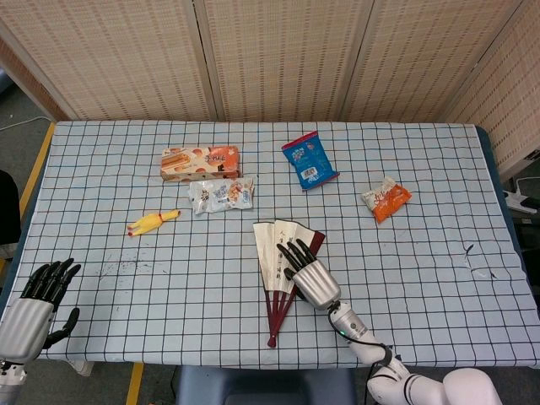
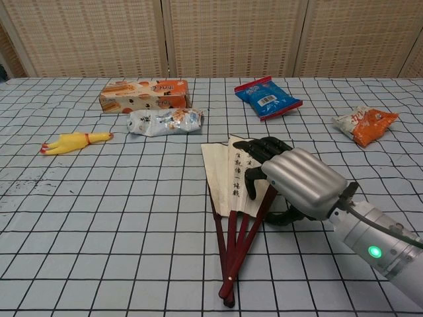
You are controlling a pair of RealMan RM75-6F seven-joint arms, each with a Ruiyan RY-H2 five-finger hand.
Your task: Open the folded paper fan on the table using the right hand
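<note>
The paper fan lies partly spread near the table's front middle, cream leaves with black writing and dark red ribs meeting at a pivot toward the front edge. My right hand lies flat over the fan's right side, fingers apart and reaching onto the cream paper, covering the right guard. Whether the palm presses down cannot be told. My left hand hovers at the front left corner with fingers spread and nothing in it; the chest view does not show it.
Behind the fan lie an orange snack box, a silver snack packet, a blue packet and an orange packet. A yellow rubber chicken lies to the left. Wicker screens stand behind the checked table.
</note>
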